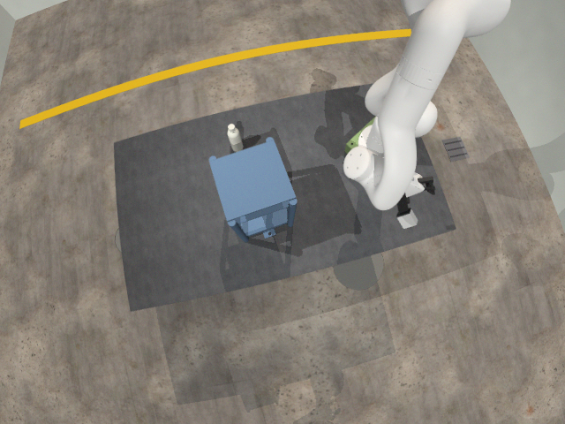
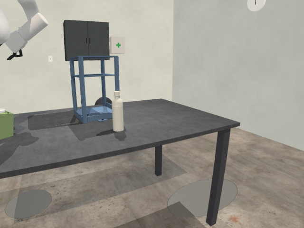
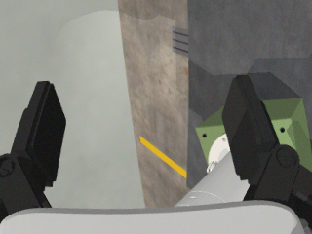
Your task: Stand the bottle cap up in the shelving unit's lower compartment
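A white bottle (image 1: 235,137) stands upright, cap up, on the dark table beside the blue shelving unit (image 1: 252,182). In the exterior view the bottle (image 2: 118,111) is on the table in front of the unit (image 2: 94,88), whose lower compartment (image 2: 94,98) is empty. My gripper (image 1: 418,196) is far from both, high above the table's other end near the arm's base. It is open and empty. In the wrist view its two black fingers stand wide apart (image 3: 146,127) with nothing between them; neither the bottle nor the shelf shows there.
A green base box (image 1: 353,141) sits on the table by the arm; it also shows in the side view (image 2: 5,125). A dark wall cabinet (image 2: 86,39) hangs behind the shelf. The table's edge (image 2: 196,135) lies beyond the bottle.
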